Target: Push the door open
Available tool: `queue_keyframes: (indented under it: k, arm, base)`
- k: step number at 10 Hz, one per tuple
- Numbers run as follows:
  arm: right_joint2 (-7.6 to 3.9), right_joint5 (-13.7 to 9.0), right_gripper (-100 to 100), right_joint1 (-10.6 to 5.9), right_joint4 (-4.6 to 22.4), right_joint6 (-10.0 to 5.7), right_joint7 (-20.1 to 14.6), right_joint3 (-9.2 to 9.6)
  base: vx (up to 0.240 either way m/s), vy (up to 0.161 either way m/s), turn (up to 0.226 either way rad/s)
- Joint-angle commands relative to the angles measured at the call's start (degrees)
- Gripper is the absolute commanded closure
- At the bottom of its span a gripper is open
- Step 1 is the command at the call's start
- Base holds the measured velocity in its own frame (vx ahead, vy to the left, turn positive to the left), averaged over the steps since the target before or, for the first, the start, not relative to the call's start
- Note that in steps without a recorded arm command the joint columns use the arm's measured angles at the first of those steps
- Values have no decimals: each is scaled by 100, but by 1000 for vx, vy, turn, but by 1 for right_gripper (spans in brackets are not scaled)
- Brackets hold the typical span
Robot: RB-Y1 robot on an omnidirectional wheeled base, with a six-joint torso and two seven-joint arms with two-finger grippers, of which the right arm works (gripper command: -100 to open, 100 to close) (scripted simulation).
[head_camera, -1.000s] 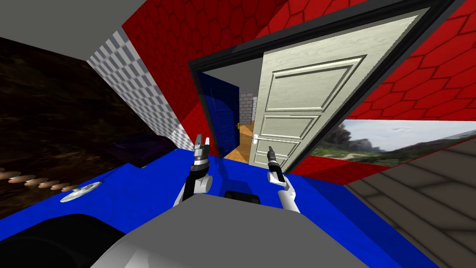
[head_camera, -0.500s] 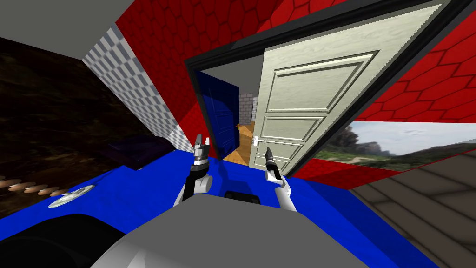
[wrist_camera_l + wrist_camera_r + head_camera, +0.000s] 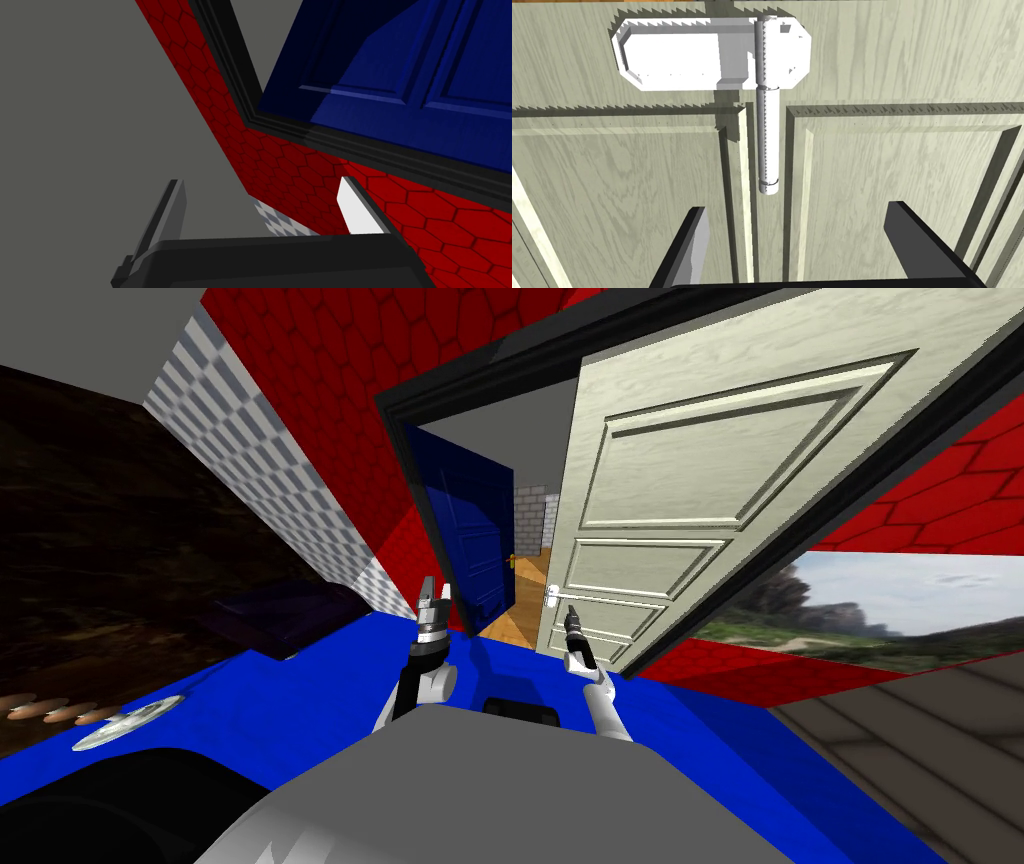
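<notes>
Pale door (image 3: 690, 478) ajar at one o'clock. Right gripper (image 3: 571, 618), fingers spread, faces the panel just under the handle (image 3: 767, 140), placed to shove. Left gripper (image 3: 434, 592) idles at eleven, fingers released.

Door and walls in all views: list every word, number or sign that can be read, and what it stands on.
None to read. The cream panelled door, its white lever handle, the blue door, the red hexagon wall and the landscape picture carry no lettering, numbers or signs.
</notes>
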Motion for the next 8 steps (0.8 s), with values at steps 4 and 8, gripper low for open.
queue_keyframes:
  k: [4,8]
  arm:
    - [-198,-13,-100,-46,88,30,-3,-24]
    - [-311,-24,-100,-82,156,16,-5,-68]
  base:
    - [102,-6,7]
    - [204,-25,16]
